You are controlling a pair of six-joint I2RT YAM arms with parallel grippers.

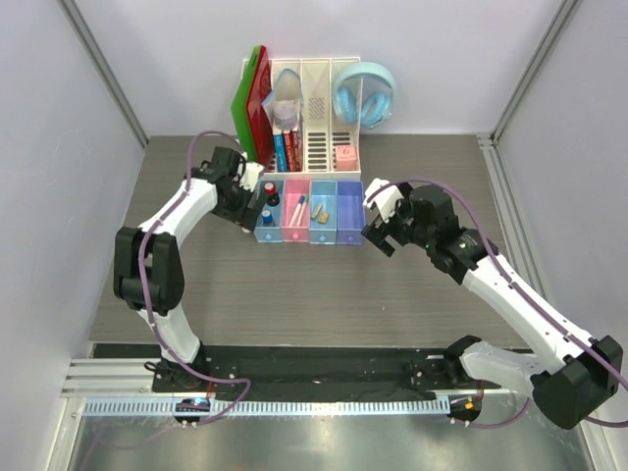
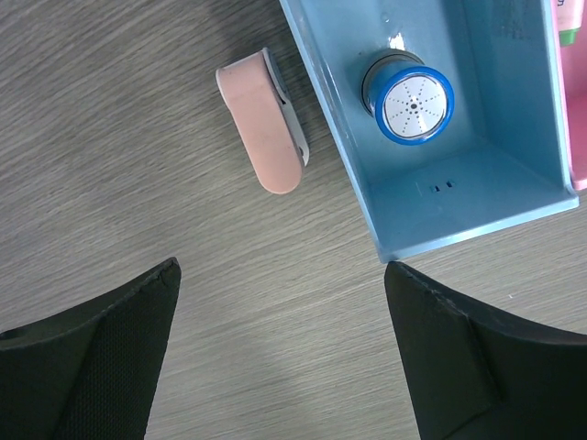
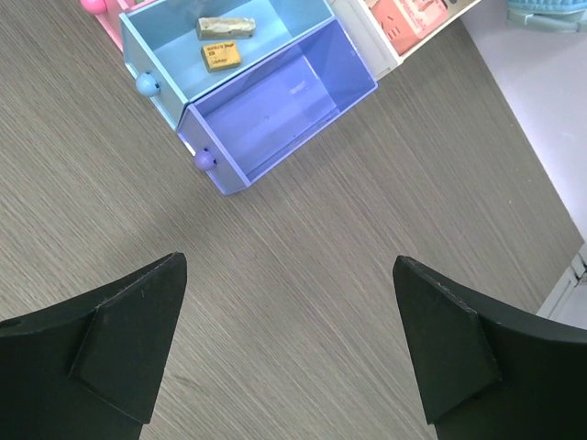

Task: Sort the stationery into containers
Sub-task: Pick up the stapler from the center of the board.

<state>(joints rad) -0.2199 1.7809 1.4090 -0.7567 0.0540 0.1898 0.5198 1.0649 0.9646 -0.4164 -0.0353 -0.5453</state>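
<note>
The containers (image 1: 309, 235) form a joined row of four trays in front of the organizer. In the left wrist view a pink clip (image 2: 263, 121) lies on the table just left of the light blue end tray (image 2: 495, 165), which holds a blue round piece (image 2: 413, 98). My left gripper (image 2: 282, 269) hovers open over bare table below the clip. The top view shows a red-topped stamp (image 1: 270, 188) in that tray and markers (image 1: 297, 209) in the pink one. Two tan erasers (image 3: 221, 57) lie in the other light blue tray (image 3: 284, 37); the purple tray (image 3: 266, 115) holds nothing. My right gripper (image 3: 290, 263) is open over the table beside it.
Behind the trays stands a white slotted file organizer (image 1: 316, 118) with books. Red and green folders (image 1: 253, 98) lean at its left and light blue headphones (image 1: 364, 93) hang at its right. Grey walls close in both sides of the table.
</note>
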